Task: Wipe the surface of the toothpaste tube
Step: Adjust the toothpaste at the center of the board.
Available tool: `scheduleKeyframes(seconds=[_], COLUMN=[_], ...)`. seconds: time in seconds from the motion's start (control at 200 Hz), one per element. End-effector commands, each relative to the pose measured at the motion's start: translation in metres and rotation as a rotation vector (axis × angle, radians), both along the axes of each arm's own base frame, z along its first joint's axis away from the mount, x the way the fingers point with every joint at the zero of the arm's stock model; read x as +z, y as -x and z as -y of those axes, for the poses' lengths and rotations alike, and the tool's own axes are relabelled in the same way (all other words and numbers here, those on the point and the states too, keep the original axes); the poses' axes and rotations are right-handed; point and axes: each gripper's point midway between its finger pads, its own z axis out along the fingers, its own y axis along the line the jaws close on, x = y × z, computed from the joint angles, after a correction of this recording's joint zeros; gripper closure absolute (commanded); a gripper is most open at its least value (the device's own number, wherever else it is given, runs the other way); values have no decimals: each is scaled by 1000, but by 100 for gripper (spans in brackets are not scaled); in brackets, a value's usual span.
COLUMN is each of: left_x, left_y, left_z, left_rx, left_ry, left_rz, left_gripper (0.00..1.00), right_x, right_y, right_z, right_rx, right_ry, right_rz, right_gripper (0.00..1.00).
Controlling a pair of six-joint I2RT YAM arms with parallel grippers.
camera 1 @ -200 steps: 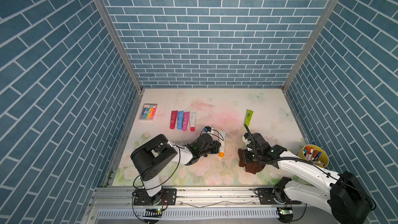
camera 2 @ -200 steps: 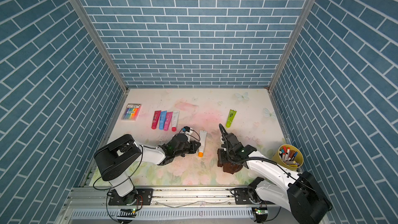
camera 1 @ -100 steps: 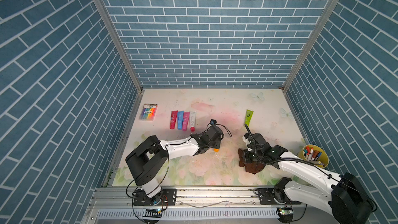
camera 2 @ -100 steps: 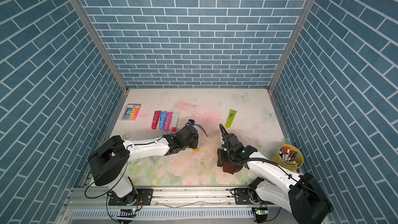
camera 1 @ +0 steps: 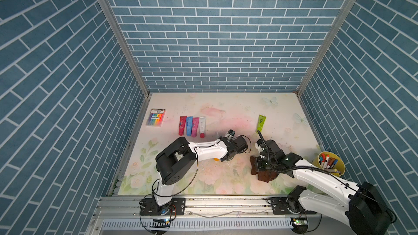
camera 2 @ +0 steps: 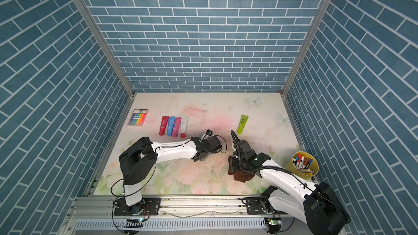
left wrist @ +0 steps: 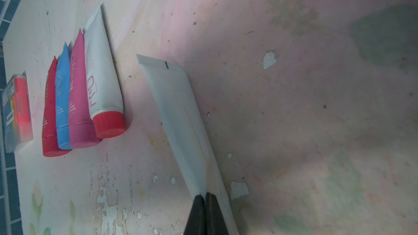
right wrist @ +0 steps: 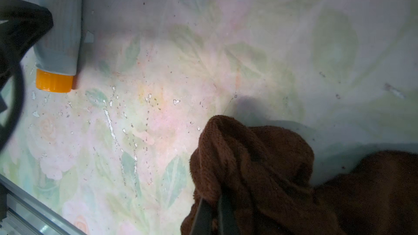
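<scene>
Newbie: left arm has swung out across the tabletop point(camera 1: 226, 177) in the last second. Its gripper point(left wrist: 205, 196), fully shut, now sits on the white toothpaste tube point(left wrist: 178, 114) lying flat mid-table. Pinning it?

Mod: Looks like it. The right gripper point(right wrist: 214, 202) hasn't budged, clamped on the brown cloth point(right wrist: 260, 166) near the tube's orange cap point(right wrist: 54, 81). Wiping comes next, I'd guess.

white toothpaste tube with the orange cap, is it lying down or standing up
Lying flat on the table: the left wrist view shows the white toothpaste tube stretched along the surface, and its orange cap is on.
</scene>
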Motion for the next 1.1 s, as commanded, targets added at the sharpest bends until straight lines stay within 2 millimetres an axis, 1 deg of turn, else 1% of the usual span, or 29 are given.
scheduleKeyframes(seconds=[0.0, 0.025, 0.055, 0.145, 0.24, 0.3, 0.405, 0.495, 0.58, 0.68, 0.81, 0.87, 0.875, 0.9, 0.96, 1.095], left_x=[-10, -11, -12, -13, -5, 5, 31, 55, 77, 90, 96, 96, 92, 90, 83, 60], left_y=[8, 8, 10, 12, 12, 9, 5, 3, 3, 11, 22, 29, 32, 34, 40, 46], left_z=[-7, -3, 2, 19, 30, 34, 39, 34, 28, 24, 18, 20, 18, 18, 21, 24], left_rx=[-17, -22, -30, -52, -61, -62, -60, -40, -23, -20, 12, 15, 18, 21, 29, 46], left_ry=[-88, -81, -70, -6, 58, 101, 193, 264, 354, 487, 656, 774, 769, 804, 870, 885], left_rz=[-36, -37, -40, -44, -27, -2, 48, 102, 148, 146, 151, 147, 138, 135, 111, 56], left_gripper=[100, 100, 96, 77, 64, 61, 58, 54, 48, 36, 24, 14, 13, 10, 6, 4], right_x=[-3, -2, -2, -2, -3, -3, -3, -2, -2, -2, -1, -1, -1, -1, -1, -2], right_y=[3, 3, 3, 3, 3, 3, 3, 3, 3, 3, 2, 2, 2, 3, 2, 3], right_z=[1, 1, 1, 1, 1, 1, 1, 1, 1, 1, 1, 1, 1, 1, 2, 1], right_rx=[27, 27, 27, 26, 27, 27, 26, 26, 26, 26, 24, 23, 23, 24, 23, 24], right_ry=[12, 12, 10, 13, 13, 13, 13, 12, 11, 9, 10, 8, 8, 9, 9, 12], right_rz=[0, 1, 4, 0, -1, 0, 0, 2, 3, 6, 8, 10, 10, 9, 10, 6], right_gripper=[100, 100, 100, 100, 100, 100, 100, 100, 100, 100, 100, 100, 100, 100, 100, 100])
